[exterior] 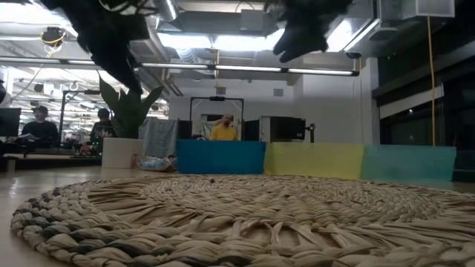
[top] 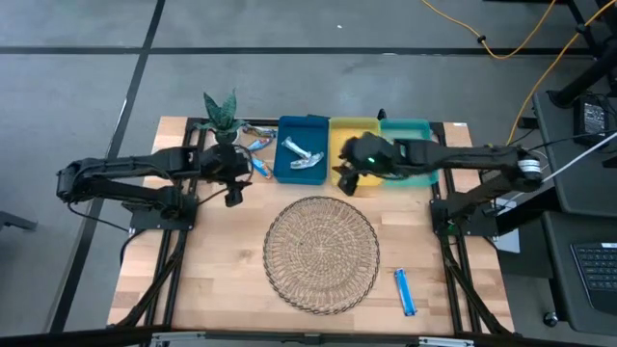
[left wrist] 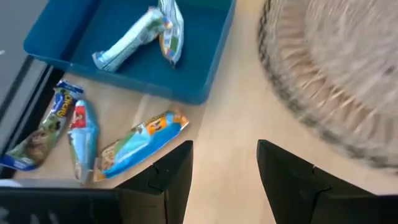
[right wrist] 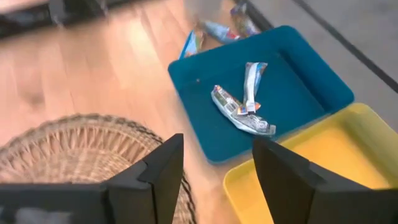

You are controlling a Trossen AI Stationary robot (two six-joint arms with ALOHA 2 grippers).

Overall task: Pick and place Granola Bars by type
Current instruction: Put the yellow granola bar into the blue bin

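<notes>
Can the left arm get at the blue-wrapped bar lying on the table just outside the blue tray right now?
Probably yes. The left gripper is open and empty, with the blue-wrapped bar flat on bare wood just ahead of its fingers. The blue tray wall or the other wrapped bars close beside it might crowd a finger.

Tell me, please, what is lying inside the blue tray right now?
Two silver-white granola bars lie crossed on the floor of the blue tray, touching each other. Nothing else shows inside it; no claw covers any part of it.

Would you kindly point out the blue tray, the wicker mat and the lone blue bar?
blue tray (top: 286,173): high view, bare floor.
wicker mat (top: 321,253): high view, centre.
lone blue bar (top: 405,292): high view, wrapper middle.
</notes>
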